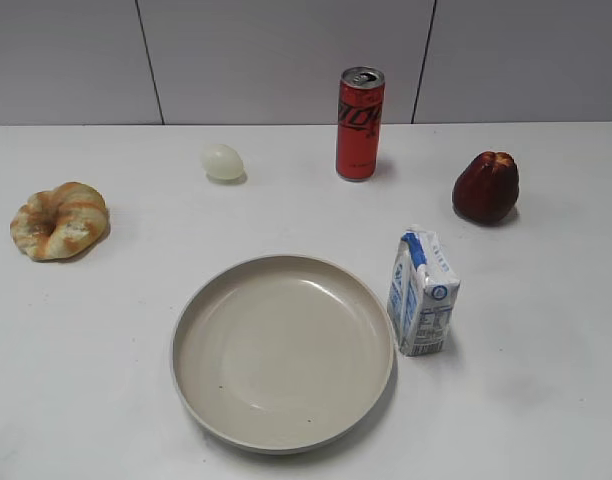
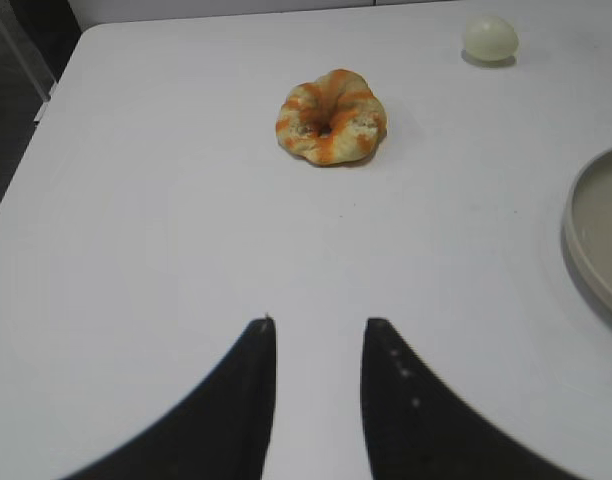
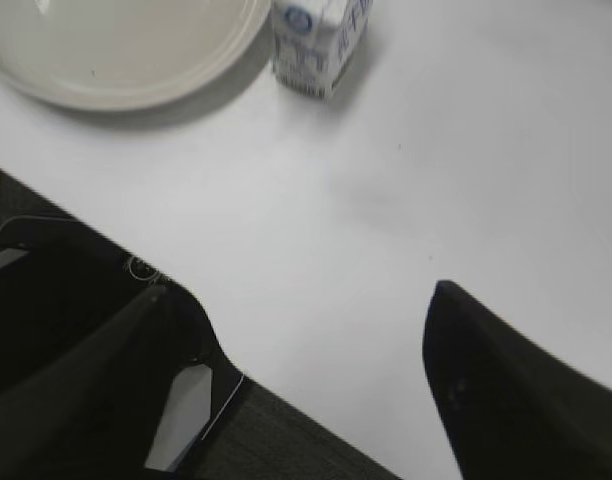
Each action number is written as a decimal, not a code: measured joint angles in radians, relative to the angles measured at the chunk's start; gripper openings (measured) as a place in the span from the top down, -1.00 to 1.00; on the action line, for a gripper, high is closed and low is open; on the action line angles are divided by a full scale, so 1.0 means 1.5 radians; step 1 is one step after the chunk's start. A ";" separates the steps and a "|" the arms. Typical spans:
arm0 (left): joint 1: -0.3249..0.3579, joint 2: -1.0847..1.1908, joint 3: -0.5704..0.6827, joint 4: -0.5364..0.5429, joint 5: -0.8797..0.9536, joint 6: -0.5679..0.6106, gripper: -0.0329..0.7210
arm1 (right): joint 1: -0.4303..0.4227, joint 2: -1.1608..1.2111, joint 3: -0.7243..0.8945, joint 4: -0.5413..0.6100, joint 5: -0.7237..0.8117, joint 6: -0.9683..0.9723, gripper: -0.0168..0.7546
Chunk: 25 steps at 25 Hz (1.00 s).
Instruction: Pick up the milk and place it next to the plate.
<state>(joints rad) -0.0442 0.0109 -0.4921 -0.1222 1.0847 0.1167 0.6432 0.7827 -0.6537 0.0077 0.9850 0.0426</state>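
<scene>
The milk, a small white carton with a blue gable top, stands upright on the table just right of the plate, a wide beige dish. In the right wrist view the milk shows at the top beside the plate's rim. My right gripper is open and empty over the table's front edge, well short of the milk. My left gripper is open and empty over bare table at the left; the plate's rim shows at that view's right edge. Neither gripper shows in the exterior view.
A tall red soda can stands at the back. A dark red fruit lies at the back right, a pale egg at the back left, and a bread ring at the far left. The table's front edge runs under my right gripper.
</scene>
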 joint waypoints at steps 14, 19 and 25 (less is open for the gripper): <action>0.000 0.000 0.000 0.000 0.000 0.000 0.31 | 0.001 -0.264 0.157 0.010 -0.024 -0.036 -0.56; 0.000 0.000 0.000 0.000 0.000 0.000 0.31 | 0.001 -0.270 0.157 0.010 -0.024 -0.037 -0.56; 0.000 0.000 0.000 0.000 0.000 0.000 0.31 | -0.082 -0.336 0.157 0.027 -0.026 -0.039 -0.56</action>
<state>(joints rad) -0.0442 0.0109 -0.4921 -0.1222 1.0846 0.1167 0.5197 0.2781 -0.4181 0.0485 0.9466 -0.0156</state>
